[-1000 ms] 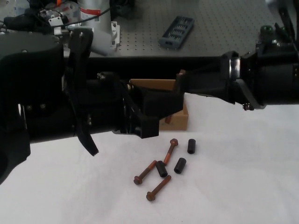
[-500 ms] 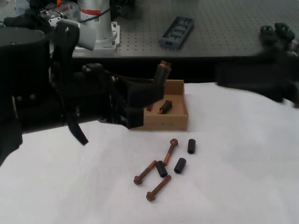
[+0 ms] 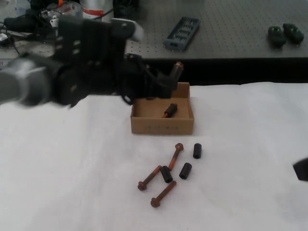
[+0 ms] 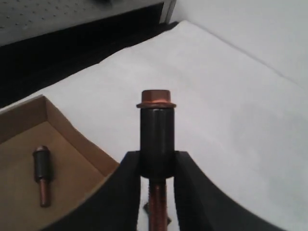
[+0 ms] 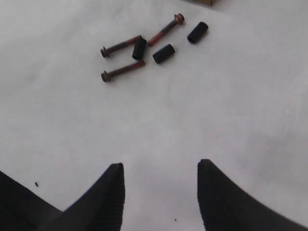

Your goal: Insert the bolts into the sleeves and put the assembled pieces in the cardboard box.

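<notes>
Since your left gripper (image 4: 157, 162) grips the assembled piece (image 3: 174, 72) just by its sleeve (image 4: 156, 134) in the air short of the cardboard box (image 3: 162, 126), dropping it here could land it on the cloth. Meanwhile your right gripper (image 5: 160, 174) is open over the cloth (image 5: 240, 120).

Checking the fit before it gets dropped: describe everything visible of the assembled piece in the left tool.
The assembled piece is a matte black cylindrical sleeve with a rusty brown bolt through it. The bolt's flanged hex head sits on the sleeve's free end, and its shank pokes out the other end, between the fingers. The left tool is shut on the sleeve, one finger each side; nothing else touches it. It hangs tilted in the air on the near side of the cardboard box.
</notes>
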Robot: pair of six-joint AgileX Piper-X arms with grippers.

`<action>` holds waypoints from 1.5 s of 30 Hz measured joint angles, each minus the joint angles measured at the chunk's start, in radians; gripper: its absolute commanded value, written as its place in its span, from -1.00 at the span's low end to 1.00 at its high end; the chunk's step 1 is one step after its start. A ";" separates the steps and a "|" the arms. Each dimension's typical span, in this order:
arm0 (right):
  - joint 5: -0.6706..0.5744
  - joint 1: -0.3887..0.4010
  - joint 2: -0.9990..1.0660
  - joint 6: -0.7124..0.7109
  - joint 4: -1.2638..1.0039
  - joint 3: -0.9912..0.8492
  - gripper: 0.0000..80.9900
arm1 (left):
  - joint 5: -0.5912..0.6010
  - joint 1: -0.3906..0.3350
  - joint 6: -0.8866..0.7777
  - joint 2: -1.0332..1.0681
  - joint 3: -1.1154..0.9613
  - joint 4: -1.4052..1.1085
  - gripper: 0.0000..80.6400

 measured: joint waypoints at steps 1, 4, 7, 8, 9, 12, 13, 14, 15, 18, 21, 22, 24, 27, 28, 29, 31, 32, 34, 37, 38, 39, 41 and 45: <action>0.006 0.000 0.000 -0.006 0.010 0.000 -0.12 | -0.016 0.000 0.000 0.036 -0.034 0.033 -0.98; 0.018 0.000 0.000 -0.016 0.020 0.000 -0.12 | -0.052 0.005 0.029 0.118 -0.135 0.110 -0.98; 0.018 0.000 0.000 -0.016 0.022 0.000 -0.12 | -0.097 0.028 0.044 0.294 -0.336 0.245 -0.98; 0.018 0.000 0.000 -0.016 0.022 0.000 -0.12 | -0.139 0.033 0.050 0.323 -0.368 0.264 -0.98; 0.018 0.000 0.000 -0.016 0.023 0.000 -0.12 | -0.146 0.037 0.050 0.351 -0.398 0.281 -0.98; 0.018 0.000 0.000 -0.016 0.023 0.000 -0.12 | -0.155 0.047 0.050 0.393 -0.439 0.292 -0.98; 0.018 0.000 0.000 -0.018 0.023 0.000 -0.12 | -0.157 0.050 0.050 0.413 -0.459 0.297 -0.98; 0.018 0.000 0.000 -0.022 0.023 0.000 -0.12 | -0.160 0.054 0.050 0.429 -0.475 0.299 -0.98; 0.018 0.000 0.000 -0.025 0.023 0.000 -0.12 | -0.164 0.059 0.050 0.445 -0.487 0.301 -0.98; 0.018 0.000 0.000 -0.031 0.025 0.000 -0.12 | -0.173 0.069 0.050 0.488 -0.510 0.301 -0.98; 0.018 0.000 0.000 -0.035 0.025 0.000 -0.12 | -0.177 0.075 0.050 0.517 -0.515 0.303 -0.98; 0.018 0.000 0.000 -0.035 0.025 0.000 -0.12 | -0.177 0.077 0.050 0.523 -0.515 0.303 -0.99; 0.018 0.000 0.000 -0.036 0.025 0.000 -0.12 | -0.177 0.078 0.050 0.524 -0.517 0.303 -0.94; 0.018 0.000 0.000 -0.036 0.020 0.000 -0.12 | -0.158 0.077 0.050 0.524 -0.521 0.303 -0.60; 0.018 0.000 0.000 -0.036 0.018 0.000 -0.12 | -0.158 0.077 0.050 0.524 -0.521 0.303 -0.44; 0.018 0.000 0.000 -0.036 0.015 0.000 -0.12 | -0.151 0.077 0.050 0.524 -0.520 0.303 -0.28; 0.018 0.000 0.000 -0.036 0.015 0.000 -0.12 | -0.141 0.077 0.050 0.524 -0.520 0.303 -0.05; 0.018 0.000 0.000 -0.036 0.015 0.000 -0.12 | -0.137 0.077 0.047 0.524 -0.520 0.303 -0.02; 0.018 0.000 0.000 -0.036 0.015 0.000 -0.12 | -0.132 0.077 0.036 0.524 -0.524 0.303 -0.04; 0.020 0.000 0.000 -0.036 0.015 0.000 -0.12 | -0.132 0.077 0.015 0.524 -0.525 0.303 -0.07; 0.019 0.000 0.000 -0.036 0.015 0.000 -0.12 | -0.132 0.077 0.000 0.524 -0.525 0.303 -0.07; 0.021 0.000 0.000 -0.036 0.015 0.000 -0.12 | -0.130 0.077 0.000 0.524 -0.525 0.303 -0.09; 0.023 0.000 0.000 -0.036 0.015 0.000 -0.12 | -0.127 0.077 -0.007 0.515 -0.525 0.314 -0.16; 0.044 0.000 0.000 -0.036 0.015 0.000 -0.12 | -0.115 0.077 -0.007 0.469 -0.525 0.396 -0.48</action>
